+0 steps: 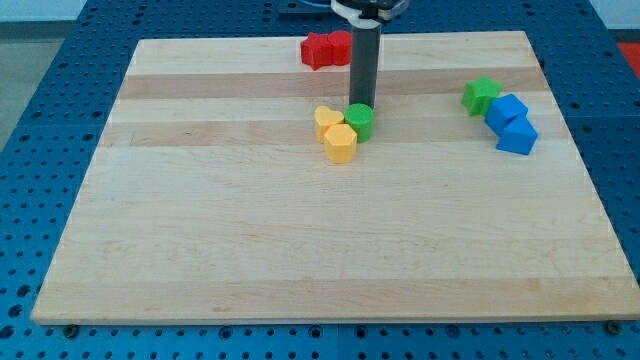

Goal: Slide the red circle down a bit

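Contact with the red circle is not there at this moment: my tip point(361, 105) stands in the middle of the board, just at the top edge of the green round block point(360, 121), and it holds nothing, because it is only a bare rod with nothing to open or close. The red circle point(341, 45) lies near the view's top edge of the board point(200, 230), partly hidden behind the rod, and it touches a second red block point(319, 50) on its left, whose shape I cannot tell well.

To do the step well, in my judgement, the tip must first go around to the far side of the red circle, between it and the board's top edge. This gap looks narrow, so the approach should be from the right side, not across the red pair. Then the push goes straight toward the view's bottom, through the centre of the circle, and it stops soon, since only a small slide is asked.

Two yellow blocks point(337, 134) and the green one wait lower on this line; a long push would reach them.
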Robot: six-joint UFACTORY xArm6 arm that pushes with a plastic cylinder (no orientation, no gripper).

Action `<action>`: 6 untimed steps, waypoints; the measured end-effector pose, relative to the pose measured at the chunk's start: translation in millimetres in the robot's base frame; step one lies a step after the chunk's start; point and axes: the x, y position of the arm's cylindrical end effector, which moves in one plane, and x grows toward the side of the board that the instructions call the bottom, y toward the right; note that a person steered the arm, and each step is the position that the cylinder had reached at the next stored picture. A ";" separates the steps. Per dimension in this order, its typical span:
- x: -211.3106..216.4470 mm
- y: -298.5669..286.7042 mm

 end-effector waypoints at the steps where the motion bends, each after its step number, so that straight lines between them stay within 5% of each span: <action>1: -22.8 22.3; 4: -125.4 63.6; 6: -148.9 33.7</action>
